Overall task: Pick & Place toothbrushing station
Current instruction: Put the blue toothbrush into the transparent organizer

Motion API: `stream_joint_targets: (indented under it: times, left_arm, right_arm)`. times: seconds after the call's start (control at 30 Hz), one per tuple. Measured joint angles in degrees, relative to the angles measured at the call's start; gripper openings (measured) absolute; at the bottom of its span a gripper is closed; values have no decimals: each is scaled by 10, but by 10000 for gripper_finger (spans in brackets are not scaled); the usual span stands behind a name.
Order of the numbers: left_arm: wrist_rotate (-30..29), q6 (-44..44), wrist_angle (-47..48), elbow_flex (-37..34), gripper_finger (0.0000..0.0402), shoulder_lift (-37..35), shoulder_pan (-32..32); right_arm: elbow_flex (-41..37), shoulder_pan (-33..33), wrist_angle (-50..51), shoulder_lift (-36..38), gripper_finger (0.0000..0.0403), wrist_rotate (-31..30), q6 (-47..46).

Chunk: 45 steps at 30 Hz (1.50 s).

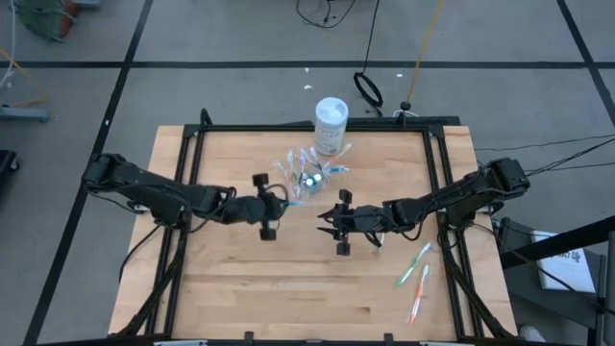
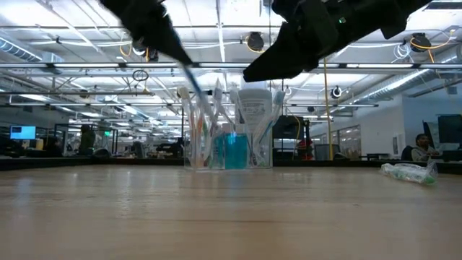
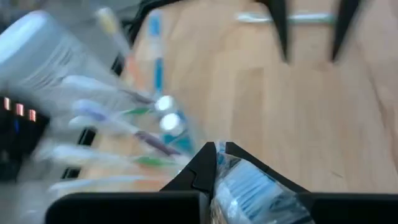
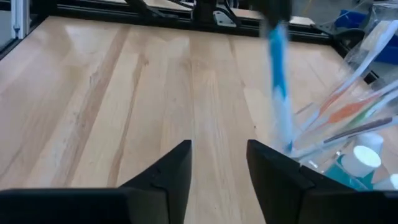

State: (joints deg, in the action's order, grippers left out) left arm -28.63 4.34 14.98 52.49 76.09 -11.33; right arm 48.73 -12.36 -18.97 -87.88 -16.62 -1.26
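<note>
A clear plastic cup (image 1: 309,176) with several toothbrushes and small white-capped bottles of teal liquid stands on the table's far middle; it also shows in the low view (image 2: 227,148). My left gripper (image 1: 273,204) is just left of the cup, raised above the table, and shut on a blue toothbrush (image 4: 278,81). The brush slants down toward the cup (image 4: 348,124). My right gripper (image 1: 336,221) hovers open and empty on the near right of the cup; its fingers (image 4: 217,163) point toward the table's left. My left gripper pinches the blue toothbrush between its two fingertips (image 3: 219,150). The bristle end in clear wrap (image 3: 252,186) lies back between the fingers. The handle (image 2: 189,71) slants down from the gripper toward the cup, clear of the table. Whether its free end touches the cup, I cannot tell.
A taller white tub (image 1: 331,123) stands just behind the cup. Two loose toothbrushes, green (image 1: 413,264) and orange (image 1: 419,293), lie near the table's right front. A wrapped brush (image 2: 408,172) shows on the right in the low view. A black frame (image 1: 307,128) edges the table.
</note>
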Motion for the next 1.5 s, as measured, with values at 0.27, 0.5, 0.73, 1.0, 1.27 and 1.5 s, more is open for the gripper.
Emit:
stream_joint_targets:
  times: [0.27, 0.5, 0.73, 1.0, 1.27, 1.5]
  left_arm:
    - [43, -77, 171, 124, 30, -1, 88]
    - [132, -88, 183, 97, 30, 10, 173]
    - [186, -67, 174, 84, 31, 56, 212]
    - [197, -38, 112, 85, 31, 115, 233]
    - [196, 0, 113, 87, 69, 133, 239]
    - [141, 13, 114, 87, 144, 130, 235]
  right_arm:
    - [0, 0, 13, 0, 153, 1, -13]
    - [0, 0, 19, 0, 153, 2, -13]
    - [0, 0, 22, 0, 153, 2, -12]
    - [0, 0, 22, 0, 153, 2, -11]
    - [0, 0, 23, 0, 153, 2, -11]
    - [0, 0, 98, 38, 153, 2, -35]
